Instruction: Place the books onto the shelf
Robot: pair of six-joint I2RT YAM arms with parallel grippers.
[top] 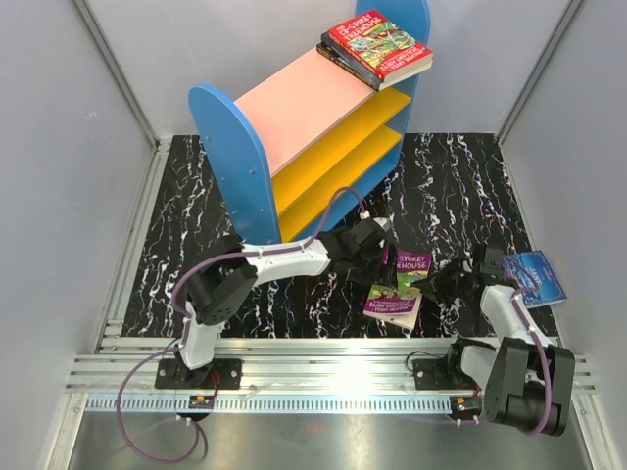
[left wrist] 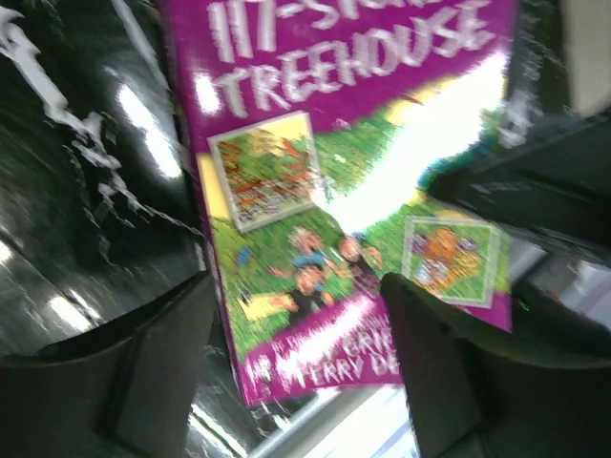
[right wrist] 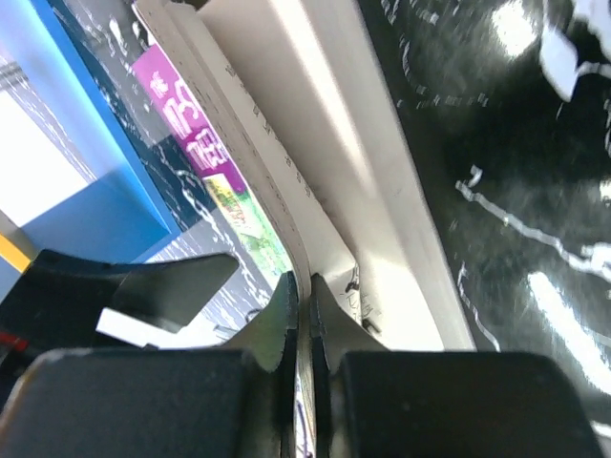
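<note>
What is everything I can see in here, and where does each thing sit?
shelf: 1, blue end panels, pink top, yellow lower boards, at the back of the table
red book: 1, red cartoon cover, on the shelf's pink top at its far right end
dark book: 1, dark, under the red book
purple book: 1, purple Treehouse cover, on the table between the two grippers
blue book: 1, dark blue, on the table at the right
table: 1, black with white marbling
left gripper: 1, black, open over the purple book
right gripper: 1, black, shut on the purple book's edge
</note>
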